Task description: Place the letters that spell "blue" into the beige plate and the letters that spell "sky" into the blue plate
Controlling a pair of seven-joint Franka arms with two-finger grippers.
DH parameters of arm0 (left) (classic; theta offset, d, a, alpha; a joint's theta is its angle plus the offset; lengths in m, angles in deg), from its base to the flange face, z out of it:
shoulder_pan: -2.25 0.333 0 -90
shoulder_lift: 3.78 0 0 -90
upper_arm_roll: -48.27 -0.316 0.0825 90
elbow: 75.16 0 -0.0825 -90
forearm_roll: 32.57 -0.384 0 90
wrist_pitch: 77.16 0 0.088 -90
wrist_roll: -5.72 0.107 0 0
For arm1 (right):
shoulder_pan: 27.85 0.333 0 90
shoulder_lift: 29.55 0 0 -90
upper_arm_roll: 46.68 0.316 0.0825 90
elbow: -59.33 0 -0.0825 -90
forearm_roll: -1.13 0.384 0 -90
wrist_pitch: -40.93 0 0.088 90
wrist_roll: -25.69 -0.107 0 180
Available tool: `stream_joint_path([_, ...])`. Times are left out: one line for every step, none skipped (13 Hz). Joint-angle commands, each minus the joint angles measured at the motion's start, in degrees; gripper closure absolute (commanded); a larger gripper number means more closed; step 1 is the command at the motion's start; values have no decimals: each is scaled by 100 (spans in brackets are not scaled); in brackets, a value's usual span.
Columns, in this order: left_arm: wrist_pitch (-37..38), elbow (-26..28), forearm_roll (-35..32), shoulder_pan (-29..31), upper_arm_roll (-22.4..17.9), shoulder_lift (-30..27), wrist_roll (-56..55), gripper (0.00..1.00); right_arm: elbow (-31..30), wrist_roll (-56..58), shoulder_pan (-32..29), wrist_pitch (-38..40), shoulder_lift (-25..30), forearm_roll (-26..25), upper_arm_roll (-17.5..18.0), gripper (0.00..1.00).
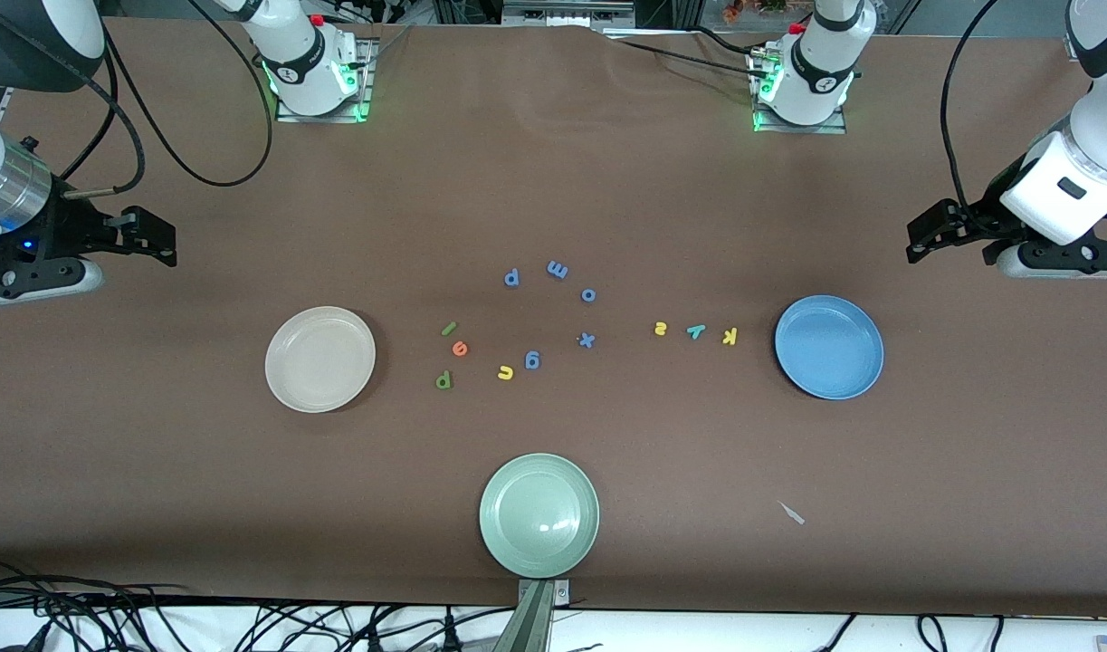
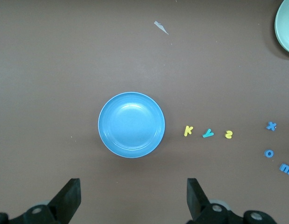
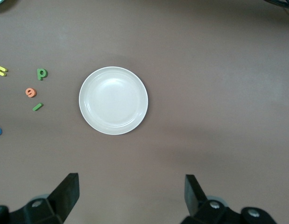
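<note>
- Beige plate [image 1: 319, 359] bare inside, toward the right arm's end of the surface [image 1: 553, 199]; blue plate [image 1: 829, 347] bare inside, toward the left arm's end.
- Green b [image 1: 443, 379], l [image 1: 448, 329], orange e [image 1: 460, 349], yellow u [image 1: 505, 372] lie at 3 o'clock of the beige plate.
- Yellow s [image 1: 661, 329], teal y [image 1: 695, 331], yellow k [image 1: 730, 336] lie at 9 o'clock of the blue plate.
- Pale green plate [image 1: 539, 514] bare inside, nearest the front camera.
- Left gripper [image 2: 132, 198] over the surface by the blue plate, fingers released; right gripper [image 3: 131, 196] over the surface by the beige plate, fingers released.

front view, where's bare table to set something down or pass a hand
Bare table spans from the robot bases to the blue letters, and flanks the pale green plate. Crowded: the letter band between the beige plate and blue plate.
</note>
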Motion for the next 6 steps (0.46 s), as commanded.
stream_joint_path([248, -193, -174, 3, 25, 65, 167, 0, -49, -131, -15, 115, 87, -2, 24, 0])
stream_joint_path([258, -193, -174, 3, 25, 65, 167, 0, -24, -140, -6, 124, 88, -2, 24, 0])
stream_joint_path([258, -193, -174, 3, 25, 65, 167, 0, -15, -114, -6, 115, 71, -2, 24, 0])
stream_joint_path([258, -193, -174, 3, 25, 74, 167, 0, -15, -114, -6, 115, 62, -2, 24, 0])
stream_joint_path([258, -193, -165, 3, 25, 65, 167, 0, -15, -114, -6, 115, 70, -11, 24, 0])
stream_joint_path([258, -193, -165, 12, 25, 65, 167, 0, -15, -96, -6, 115, 70, -2, 24, 0])
